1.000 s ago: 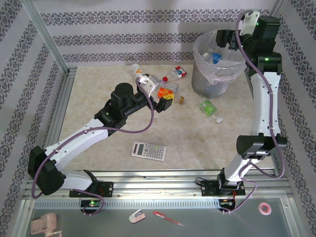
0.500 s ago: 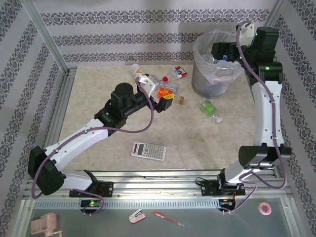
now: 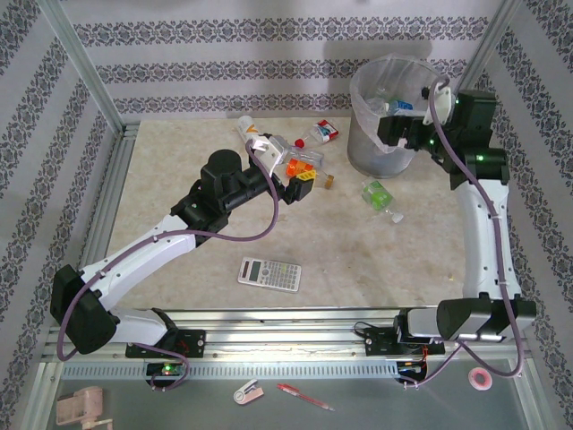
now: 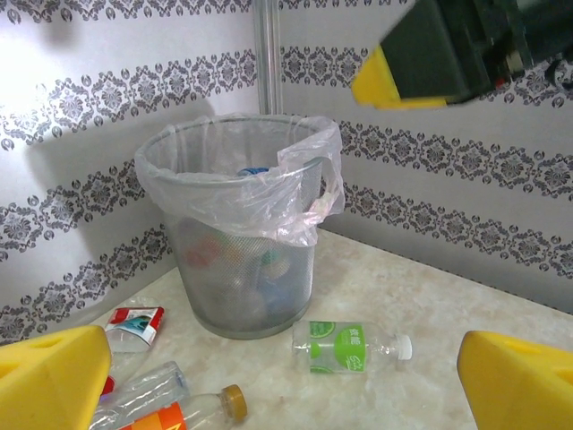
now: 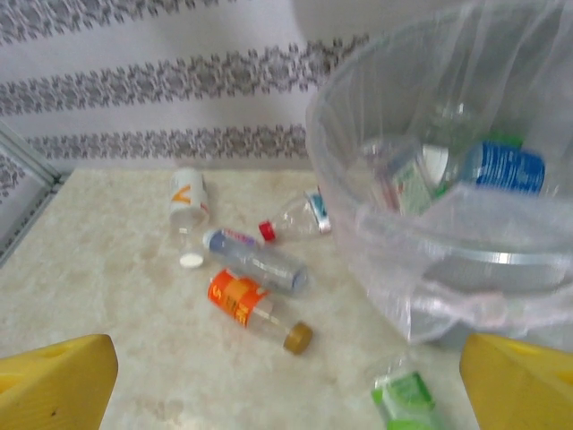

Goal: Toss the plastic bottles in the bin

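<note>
The bin (image 3: 365, 154) stands at the back right, with several plastic bottles inside, one blue-labelled (image 5: 506, 167). My right gripper (image 3: 396, 134) hovers open and empty over the bin's near rim (image 5: 403, 134); its yellow fingers (image 5: 54, 381) frame the floor. A green-labelled bottle (image 3: 378, 195) lies in front of the bin. An orange-labelled bottle (image 5: 243, 303), a clear one (image 5: 260, 262) and a red-capped one (image 5: 291, 219) lie left of it. My left gripper (image 3: 300, 182) is open high above the orange bottle, facing the bin (image 4: 237, 242) and green bottle (image 4: 349, 345).
A grey calculator (image 3: 269, 273) lies flat in the middle near the front. A white bottle with an orange mark (image 5: 188, 202) sits near the back wall. Patterned walls and metal posts (image 3: 94, 81) close off the table on three sides.
My right gripper has come down and towards the front, from high over the bin's mouth to its near rim. The left arm and the bottles have stayed put.
</note>
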Motion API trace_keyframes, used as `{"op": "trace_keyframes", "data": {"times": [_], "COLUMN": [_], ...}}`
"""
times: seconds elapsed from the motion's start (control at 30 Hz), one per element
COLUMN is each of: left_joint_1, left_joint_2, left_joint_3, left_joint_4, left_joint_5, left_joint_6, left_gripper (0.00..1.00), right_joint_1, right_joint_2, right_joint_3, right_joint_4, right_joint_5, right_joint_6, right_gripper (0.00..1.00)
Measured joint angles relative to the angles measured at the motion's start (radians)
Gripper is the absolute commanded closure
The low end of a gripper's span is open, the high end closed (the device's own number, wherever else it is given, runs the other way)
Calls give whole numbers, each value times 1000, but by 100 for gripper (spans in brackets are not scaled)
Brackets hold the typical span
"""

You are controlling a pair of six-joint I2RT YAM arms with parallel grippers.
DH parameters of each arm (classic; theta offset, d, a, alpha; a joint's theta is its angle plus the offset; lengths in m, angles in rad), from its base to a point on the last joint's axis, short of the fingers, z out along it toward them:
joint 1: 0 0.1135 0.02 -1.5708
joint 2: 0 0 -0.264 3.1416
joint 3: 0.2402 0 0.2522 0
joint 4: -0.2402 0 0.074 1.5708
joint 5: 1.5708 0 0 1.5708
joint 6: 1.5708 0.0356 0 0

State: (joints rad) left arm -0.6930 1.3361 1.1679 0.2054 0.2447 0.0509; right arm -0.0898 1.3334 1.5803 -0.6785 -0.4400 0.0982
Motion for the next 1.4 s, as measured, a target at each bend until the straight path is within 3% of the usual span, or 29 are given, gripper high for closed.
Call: {"op": "trace_keyframes", "data": {"times": [0.4,0.8,1.4], "left_joint_1": [0,0,0], "left_joint_2": [0,0,-1], "left_joint_3": [1,1,1], "left_joint_4": [0,0,0], "left_joint_5": [13,16,35], "left_joint_6": [0,1,8], "left_gripper": [0,0,0], "right_joint_1": [-30,-102,-150], "right_joint_2": [-108,-113,80], "right_joint_3": [-252,-421,-525], "right_joint_4": [-7,-5,16], "right_joint_5": [20,65,68], "right_joint_6": [51,86,2], "right_gripper": [2,3,12]}}
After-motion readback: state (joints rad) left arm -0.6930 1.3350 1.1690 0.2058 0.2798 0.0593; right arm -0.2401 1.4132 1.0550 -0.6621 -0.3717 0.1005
